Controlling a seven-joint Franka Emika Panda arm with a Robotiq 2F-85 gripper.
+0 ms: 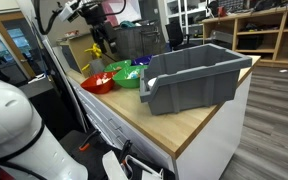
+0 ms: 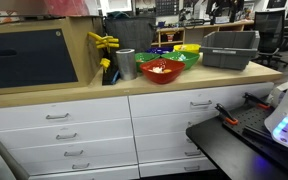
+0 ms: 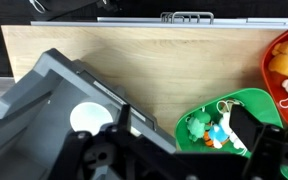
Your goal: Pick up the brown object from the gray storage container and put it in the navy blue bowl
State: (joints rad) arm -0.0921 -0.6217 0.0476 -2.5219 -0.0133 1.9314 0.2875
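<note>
Bearing gray storage container (image 1: 189,75), wood countertop (image 1: 199,122) over white drawers (image 2: 74,130); shelving (image 1: 269,30) behind.

Exterior view close at the tabletop (image 1: 189,125) end, exterior view frontal, farther, facing drawers (image 2: 69,130), wrist view straight down, all share the gray storage container (image 1: 189,75).

The gray storage container (image 1: 189,75) is standing upright on the wooden surface (image 1: 199,122). It is tall-walled and thick-rimmed, with its lower cut-out front facing about eight o'clock in an exterior view. In my wrist view it is filling the seven o'clock corner. The navy blue bowl (image 2: 162,52), small, round and dark, is sitting upright at nine o'clock of the gray storage container (image 2: 229,50), near it but apart.
</note>
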